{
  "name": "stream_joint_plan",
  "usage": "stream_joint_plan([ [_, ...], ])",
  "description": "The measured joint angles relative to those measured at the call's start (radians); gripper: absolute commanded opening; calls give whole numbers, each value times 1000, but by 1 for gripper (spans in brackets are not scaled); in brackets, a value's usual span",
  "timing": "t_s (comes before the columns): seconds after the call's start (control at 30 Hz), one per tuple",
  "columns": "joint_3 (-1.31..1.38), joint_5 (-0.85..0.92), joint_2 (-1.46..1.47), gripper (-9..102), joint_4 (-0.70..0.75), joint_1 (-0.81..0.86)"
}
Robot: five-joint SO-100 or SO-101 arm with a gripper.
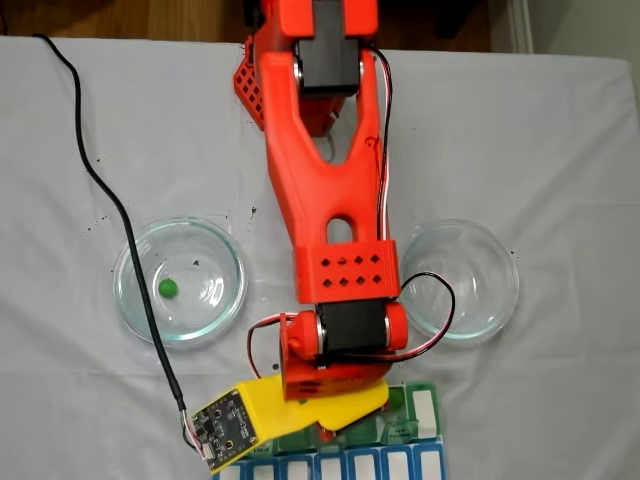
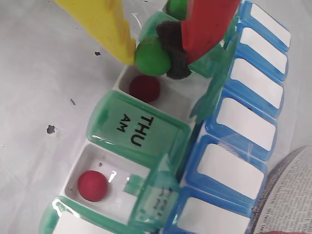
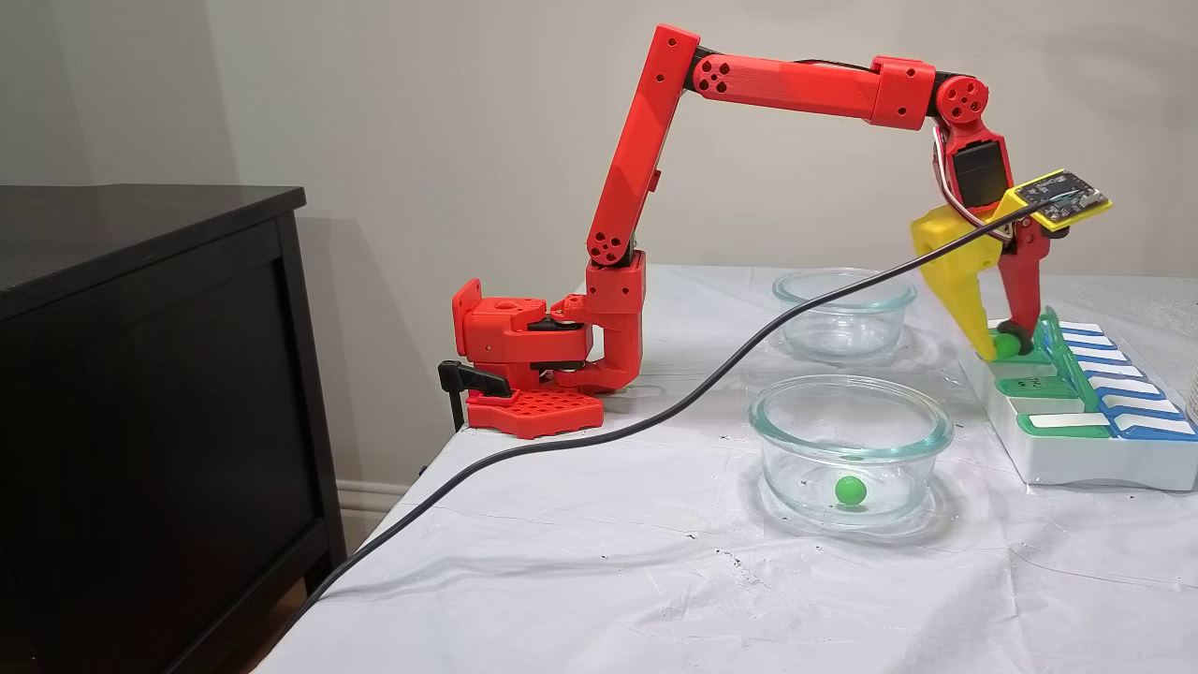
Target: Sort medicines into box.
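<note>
Your tool (image 2: 158, 56) is closed on a green ball (image 2: 152, 58), pinched between the yellow finger (image 2: 105, 24) and the black pad of the red finger (image 2: 207, 24). It hangs low over the box (image 2: 146, 161), right above an open compartment that already holds a red ball (image 2: 145, 88). That looks deliberate: held this low, the ball should drop into the cell rather than bounce out.

In the wrist view the green ball sits just above and beside that red one, apart from it, over the compartment's far end. The next cell toward the camera is shut, its lid marked THU AM (image 2: 134, 127). Beyond it another open cell holds a second red ball (image 2: 92, 185), its lid (image 2: 158, 197) tipped up. A further green ball (image 2: 176, 7) peeks out behind the fingers; you cannot tell which cell it lies in.

In the side fixed view the tool (image 3: 1003, 344) slants down at the box (image 3: 1076, 459), fingertips level with the raised lids.

One green ball (image 1: 169, 288) waits in the left dish (image 1: 135, 300) of the overhead fixed view, well apart from the tool. The right dish (image 1: 495, 300) looks empty. Both dishes stand on the bench (image 1: 560, 130), either side of the arm (image 1: 325, 190), so each is an easy reach.
</note>
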State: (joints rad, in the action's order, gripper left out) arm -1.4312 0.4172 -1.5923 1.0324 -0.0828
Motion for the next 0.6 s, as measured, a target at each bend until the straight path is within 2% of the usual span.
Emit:
stream_joint_plan([
  [0.07, 0, 0, 0, 2, -17, 0],
  [0.17, 0, 6, 0, 14, -23, 0],
  [0.27, 0, 32, 9, 21, 6, 0],
  [0.6, 28, 89, 35, 22, 144, 0],
])
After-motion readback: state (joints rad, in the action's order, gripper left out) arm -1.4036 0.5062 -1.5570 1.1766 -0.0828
